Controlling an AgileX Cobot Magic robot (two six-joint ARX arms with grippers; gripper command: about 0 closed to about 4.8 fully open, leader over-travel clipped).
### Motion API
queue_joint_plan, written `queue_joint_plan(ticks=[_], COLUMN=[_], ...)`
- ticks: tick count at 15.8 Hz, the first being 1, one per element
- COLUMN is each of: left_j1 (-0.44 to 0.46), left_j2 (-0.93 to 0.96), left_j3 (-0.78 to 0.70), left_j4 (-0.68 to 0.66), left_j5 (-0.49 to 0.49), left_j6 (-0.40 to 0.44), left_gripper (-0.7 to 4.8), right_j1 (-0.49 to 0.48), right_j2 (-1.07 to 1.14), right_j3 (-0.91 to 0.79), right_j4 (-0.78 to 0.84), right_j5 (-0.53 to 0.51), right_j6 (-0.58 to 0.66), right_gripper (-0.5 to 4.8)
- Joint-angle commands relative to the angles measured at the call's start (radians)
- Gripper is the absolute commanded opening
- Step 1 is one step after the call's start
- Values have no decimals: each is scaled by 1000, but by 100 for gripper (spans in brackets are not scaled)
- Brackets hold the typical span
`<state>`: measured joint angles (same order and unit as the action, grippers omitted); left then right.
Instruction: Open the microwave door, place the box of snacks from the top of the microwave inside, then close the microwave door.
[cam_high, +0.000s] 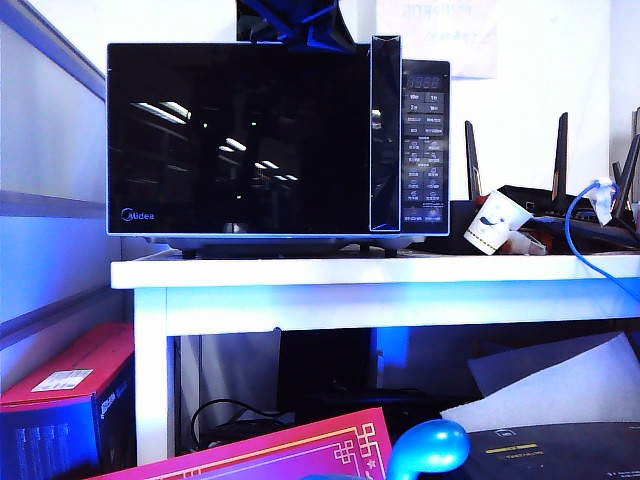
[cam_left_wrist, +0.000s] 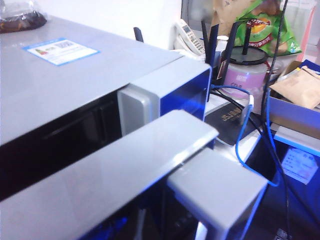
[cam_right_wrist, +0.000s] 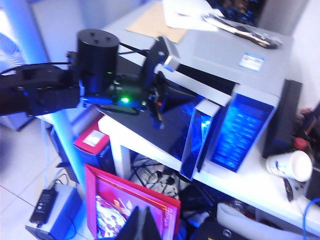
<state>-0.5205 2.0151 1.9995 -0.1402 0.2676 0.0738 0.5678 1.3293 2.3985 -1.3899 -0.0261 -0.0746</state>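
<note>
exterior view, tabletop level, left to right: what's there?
microwave door → handle strip → button panel → paper cup → blue cable

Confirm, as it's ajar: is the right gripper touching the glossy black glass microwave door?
Apart: right wrist view shows right gripper far from microwave door; left gripper beside its top.

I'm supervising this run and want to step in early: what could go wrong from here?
The microwave door stands only ajar, and the shut left pincer near its top edge could slip off. Swinging wider, the door might hit that arm. The shut right pincer hangs high in front of the table.
</note>
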Motion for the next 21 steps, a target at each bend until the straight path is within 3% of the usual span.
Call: queue_joint_plan(ticks=[1,4,11,13,15,16,19,21], left_j1=[-2,-2,-2,-2,-2,-2,-14,-32], left_j2=[18,35,71,72,71,60,-57,-237], left_j3=[5,4,3,3,4,4,4,4], left_j4=[54,85,180,187,187,181,116,10], left_j5=[-31,-164,-295,-449,-530,-525,-336,-220], left_j6=[-2,1,1,24,85,82,60,69], left_gripper=[-7,-6,-6,-6,-6,-6,-6,-7], right_j1=[1,1,1,1,1,1,1,2], right_j2=[3,7,12,12,11,9,-15,-58], right_j3=[-3,-3,-3,-2,-2,-1,0,-1], right_j4=[9,9,10,10,10,11,15,31], right_j5=[21,31,32,37,61,61,61,48], right_j6=[3,2,-2,-2,-2,-2,-2,-2], right_gripper=[-5,-5,-5,-5,-5,-5,-5,-5])
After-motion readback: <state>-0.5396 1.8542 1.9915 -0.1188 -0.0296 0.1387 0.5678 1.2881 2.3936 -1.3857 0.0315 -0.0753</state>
